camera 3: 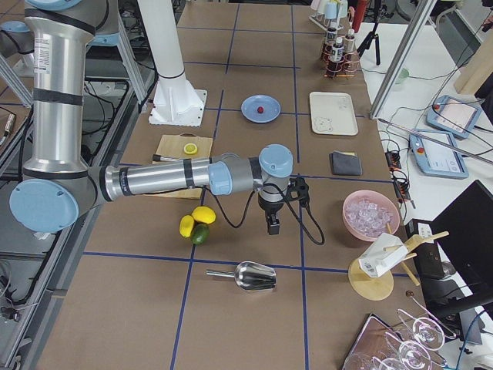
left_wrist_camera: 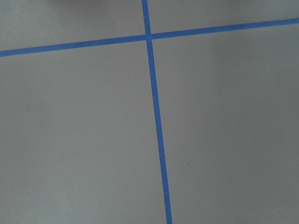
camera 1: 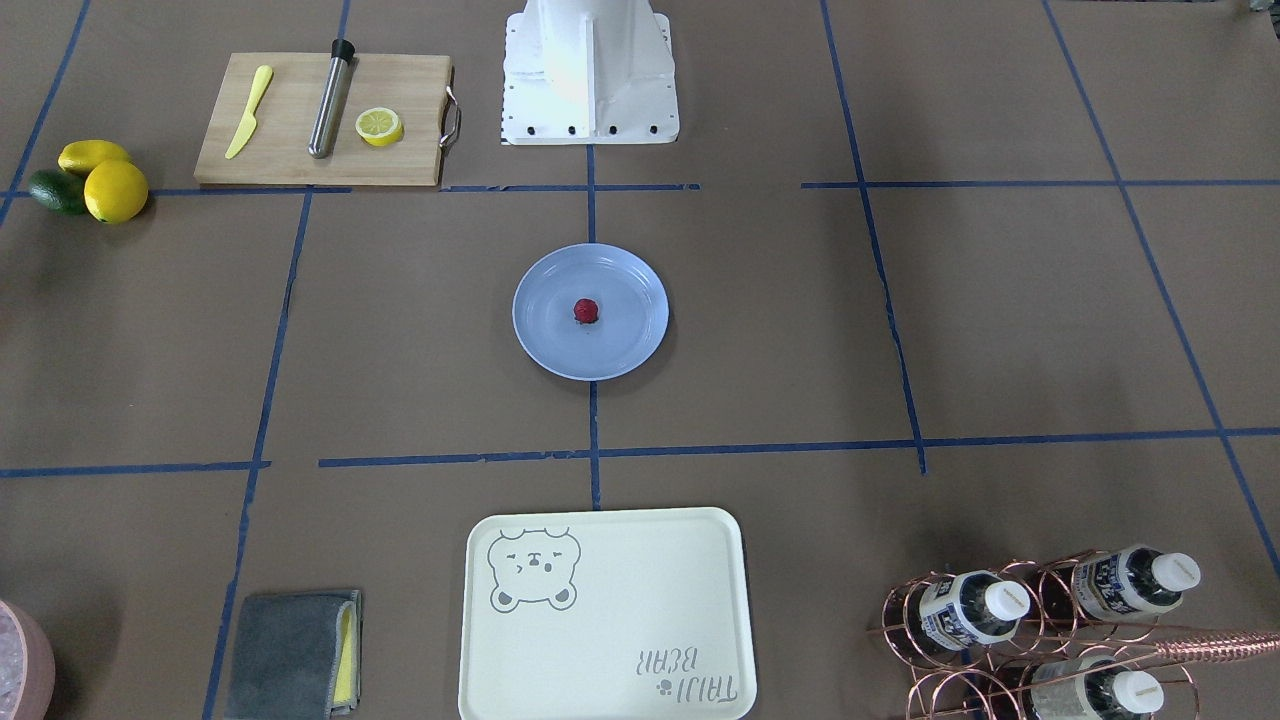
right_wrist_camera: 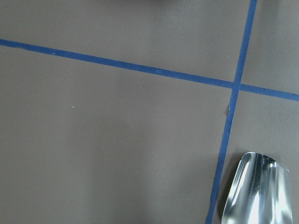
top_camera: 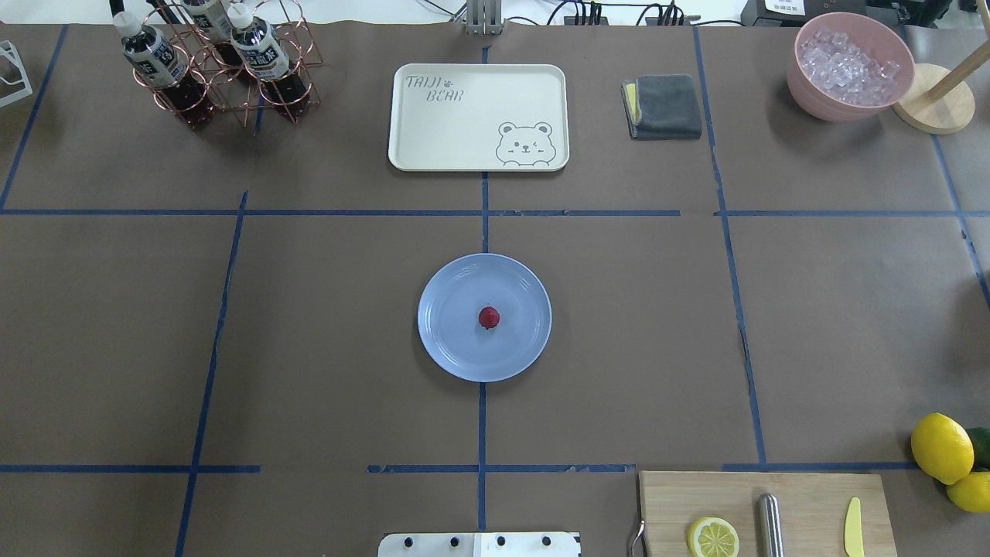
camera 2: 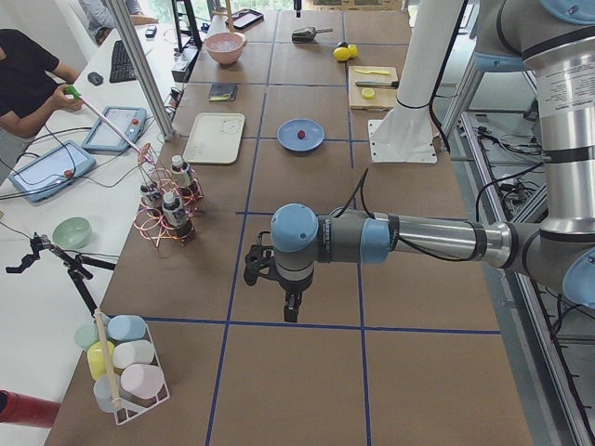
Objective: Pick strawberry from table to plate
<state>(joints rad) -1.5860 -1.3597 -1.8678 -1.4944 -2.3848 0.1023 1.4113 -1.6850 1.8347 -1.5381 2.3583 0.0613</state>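
Note:
The small dark-red strawberry [camera 1: 586, 311] [top_camera: 488, 317] lies in the middle of the light-blue plate [camera 1: 625, 345] [top_camera: 452, 344], which sits at the centre of the brown taped table [camera 1: 1000, 300]. Neither arm reaches into the overhead or front views. My left gripper [camera 2: 291, 311] hangs over bare table far from the plate and shows only in the exterior left view. My right gripper [camera 3: 273, 226] hangs near the lemons and shows only in the exterior right view. Both grippers are wide open. Both wrist views show paper and blue tape, and the right one also shows the metal scoop.
A cutting board [top_camera: 762, 510] carries a lemon half, a steel rod and a yellow knife. Lemons [top_camera: 941, 447], a bear tray [top_camera: 478, 116], a bottle rack [top_camera: 216, 70], a grey cloth [top_camera: 663, 106] and an ice bowl [top_camera: 849, 66] ring the table. A metal scoop [right_wrist_camera: 257, 191] lies under the right wrist.

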